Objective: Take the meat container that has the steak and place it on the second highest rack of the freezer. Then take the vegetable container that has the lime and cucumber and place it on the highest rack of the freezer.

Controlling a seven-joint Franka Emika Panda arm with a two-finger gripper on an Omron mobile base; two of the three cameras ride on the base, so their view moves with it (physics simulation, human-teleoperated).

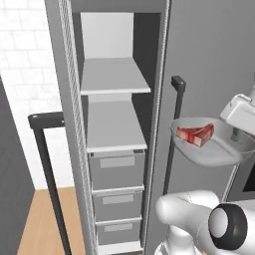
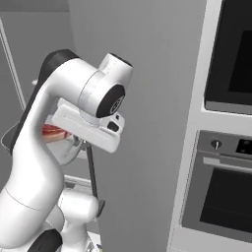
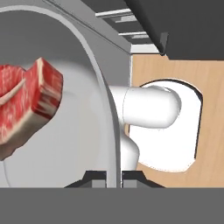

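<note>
The tall narrow grey freezer [image 1: 64, 124] stands open, its white inside bare on both flat light-grey shelves: the highest rack [image 1: 113, 77] above and the second rack [image 1: 113, 127] just under it, with three grey drawers [image 1: 117, 196] stacked below. Its door, swung out to the left, carries a long dark vertical handle [image 1: 47, 164]. To the right, a second dark handle [image 1: 174, 134] runs down a closed grey cabinet front, and beyond that sits a built-in oven [image 2: 221, 192] with a dark glass door.

The white arm [image 2: 34, 162] rises in front of the closed cabinet and holds up the shallow rounded translucent-grey meat container [image 1: 209, 147], well to the right of the open shelves and at about the height of the second rack, in the air. The claw [image 3: 113, 177] is clamped together on the bowl's rim, one dark tip on each side of the thin wall.

Inside the bowl lies the small red steak [image 1: 195, 133] with its white fat edge, resting on the bowl's floor toward the side away from the claw.
</note>
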